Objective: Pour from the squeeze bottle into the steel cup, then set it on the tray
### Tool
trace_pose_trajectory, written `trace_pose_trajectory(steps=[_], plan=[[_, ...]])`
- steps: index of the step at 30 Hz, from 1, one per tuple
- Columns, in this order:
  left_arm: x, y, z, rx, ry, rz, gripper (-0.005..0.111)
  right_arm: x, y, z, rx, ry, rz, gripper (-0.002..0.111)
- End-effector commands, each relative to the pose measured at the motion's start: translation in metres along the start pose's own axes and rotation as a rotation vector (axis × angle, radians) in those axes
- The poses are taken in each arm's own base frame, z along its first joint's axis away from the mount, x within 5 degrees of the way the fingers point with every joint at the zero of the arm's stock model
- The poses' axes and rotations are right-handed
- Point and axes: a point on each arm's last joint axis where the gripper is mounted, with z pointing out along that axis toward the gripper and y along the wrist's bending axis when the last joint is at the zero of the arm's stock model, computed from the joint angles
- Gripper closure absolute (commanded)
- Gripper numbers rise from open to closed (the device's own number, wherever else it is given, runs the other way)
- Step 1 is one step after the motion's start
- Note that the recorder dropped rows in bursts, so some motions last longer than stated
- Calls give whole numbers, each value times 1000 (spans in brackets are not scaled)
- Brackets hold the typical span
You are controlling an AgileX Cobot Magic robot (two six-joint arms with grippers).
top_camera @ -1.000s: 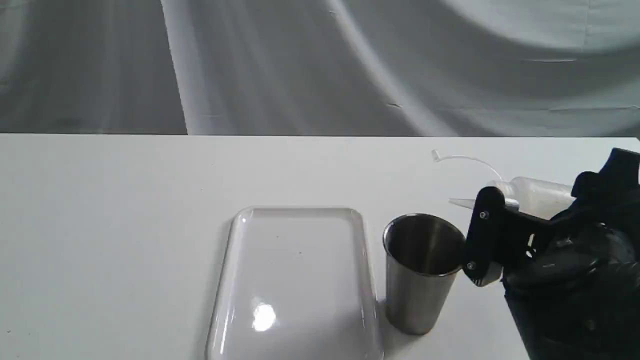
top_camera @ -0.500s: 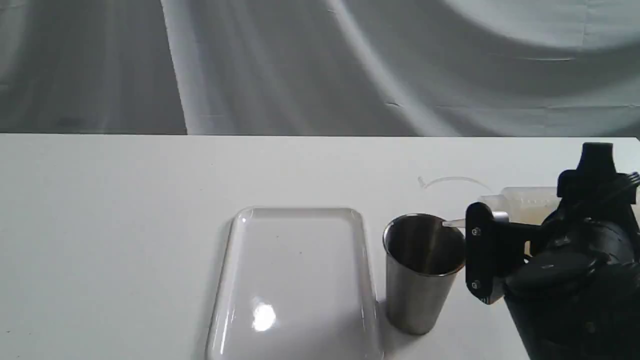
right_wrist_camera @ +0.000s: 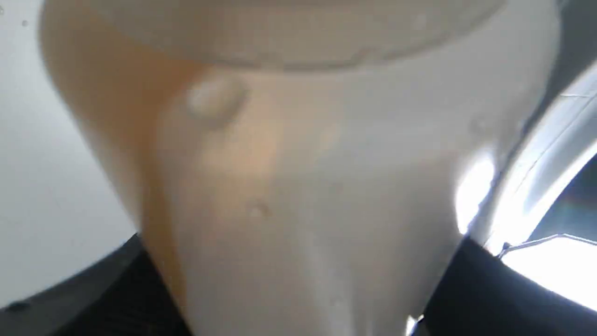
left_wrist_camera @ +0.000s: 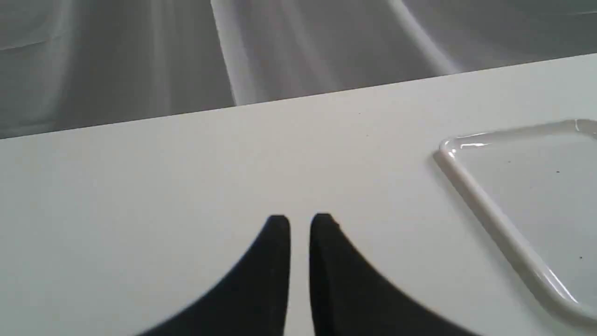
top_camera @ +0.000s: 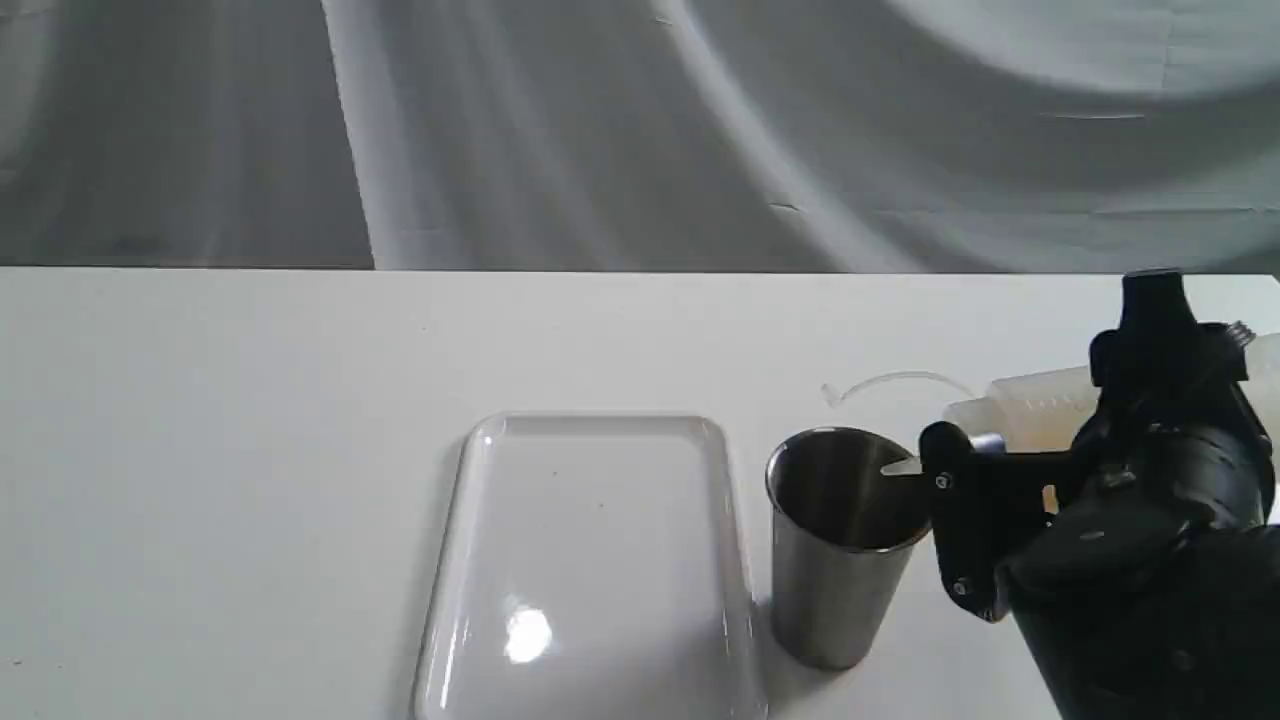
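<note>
Over on the right side of the white table (top_camera: 300, 400), the right gripper (top_camera: 1060, 420) is clamped around the body of the squeeze bottle (top_camera: 1040, 405), holding it tipped over onto its side, nearly level. The pointed nozzle (top_camera: 900, 467) reaches just over the rim of the steel cup (top_camera: 840, 560), and the thin cap strap (top_camera: 890, 380) curls out above it. From the right wrist camera the bottle (right_wrist_camera: 303, 186) fills almost the whole picture, with amber-orange liquid gathered along one side and the dark fingers (right_wrist_camera: 489, 298) pressed against its wall. I cannot make out any stream falling into the cup. The cup stands upright just beside the right edge of the clear tray (top_camera: 590, 425), close to it; whether they touch I cannot tell. The left gripper (left_wrist_camera: 300, 224) hovers over bare table, its two black fingertips drawn almost together with only a slim gap and nothing between them, and the corner of the tray (left_wrist_camera: 489, 205) lies off to one side of it.
</note>
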Motion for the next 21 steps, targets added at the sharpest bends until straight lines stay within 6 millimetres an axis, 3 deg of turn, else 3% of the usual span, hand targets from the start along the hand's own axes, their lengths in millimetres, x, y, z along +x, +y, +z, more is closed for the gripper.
trace_pose_trajectory(steps=[1, 21], plan=[[1, 0, 0, 2, -7, -1, 98, 2, -8, -2, 65, 12, -34, 55], [1, 0, 0, 2, -7, -1, 98, 1, -11, -2, 96, 10, -180, 55]])
